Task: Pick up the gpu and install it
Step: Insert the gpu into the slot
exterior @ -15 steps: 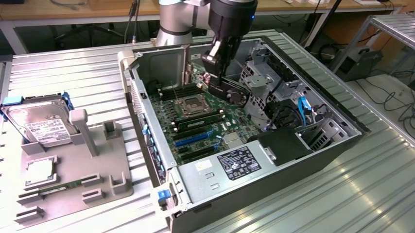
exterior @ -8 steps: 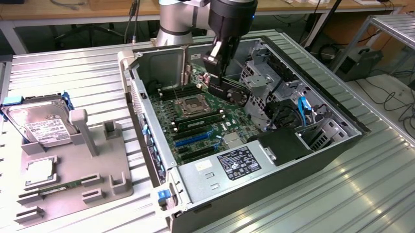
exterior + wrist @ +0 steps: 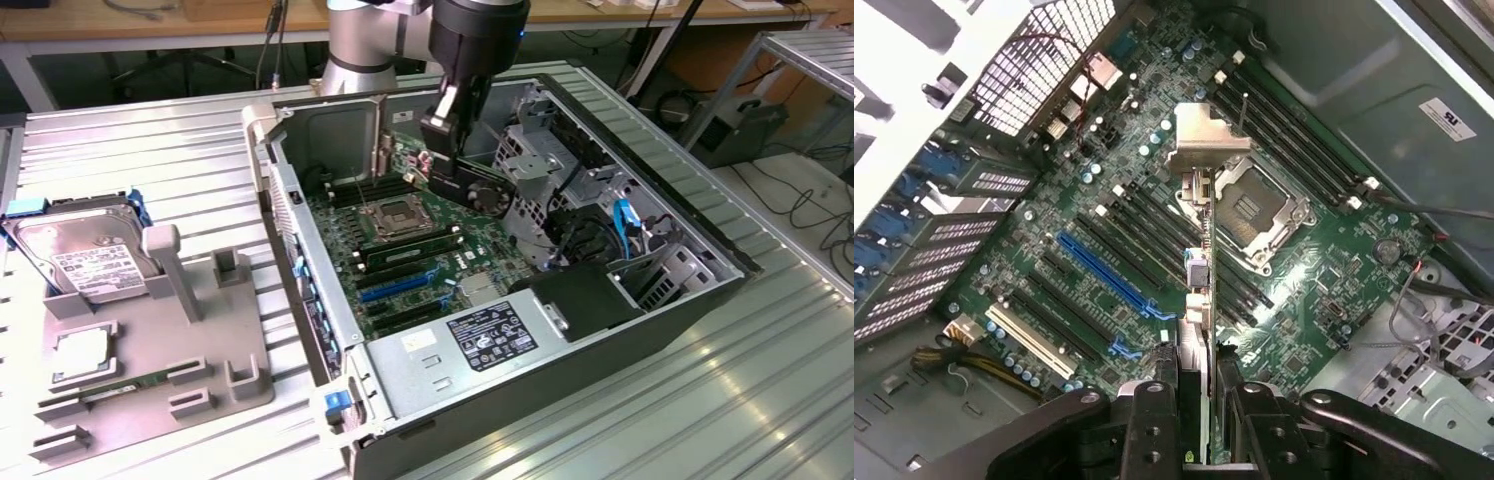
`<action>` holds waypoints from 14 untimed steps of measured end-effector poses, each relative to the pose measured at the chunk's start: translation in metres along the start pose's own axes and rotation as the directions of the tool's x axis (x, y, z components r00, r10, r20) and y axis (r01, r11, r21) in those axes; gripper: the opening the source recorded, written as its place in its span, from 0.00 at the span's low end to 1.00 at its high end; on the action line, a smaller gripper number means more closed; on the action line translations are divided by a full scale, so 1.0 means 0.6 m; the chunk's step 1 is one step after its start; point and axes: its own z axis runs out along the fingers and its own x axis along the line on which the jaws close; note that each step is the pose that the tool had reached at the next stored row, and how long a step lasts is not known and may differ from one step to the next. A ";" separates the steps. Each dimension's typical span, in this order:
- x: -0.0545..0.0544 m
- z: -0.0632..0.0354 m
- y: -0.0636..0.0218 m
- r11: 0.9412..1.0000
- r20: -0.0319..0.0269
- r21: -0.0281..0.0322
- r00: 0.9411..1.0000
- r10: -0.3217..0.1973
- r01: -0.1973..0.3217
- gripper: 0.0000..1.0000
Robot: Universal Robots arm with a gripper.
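My gripper [image 3: 445,140] hangs inside the open computer case [image 3: 320,330], shut on the gpu [image 3: 471,186], a dark flat card held on edge above the motherboard [image 3: 414,250]. In the wrist view the gpu [image 3: 1199,300] appears edge-on between the two black fingers [image 3: 1152,425], with its silvery bracket [image 3: 1209,140] at the far end. It hovers over the area between the CPU socket [image 3: 1254,205] and the long blue slot [image 3: 1109,270], clear of the board. That blue slot [image 3: 398,285] lies nearer the rear of the case than the card.
A grey holder plate [image 3: 160,350] on the exterior view's left carries a hard drive [image 3: 87,255], a chip [image 3: 83,350] and a green memory stick [image 3: 127,385]. Inside the case are the power supply [image 3: 487,335], drive cage [image 3: 534,165] and blue cables [image 3: 621,225].
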 end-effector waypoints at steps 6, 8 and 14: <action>0.000 0.000 0.000 0.999 0.001 -0.001 0.999 -0.046 0.046 0.26; 0.000 0.000 0.000 0.998 0.001 -0.001 0.998 -0.057 0.057 0.26; 0.000 0.000 0.000 0.996 0.002 -0.002 0.996 -0.089 0.089 0.26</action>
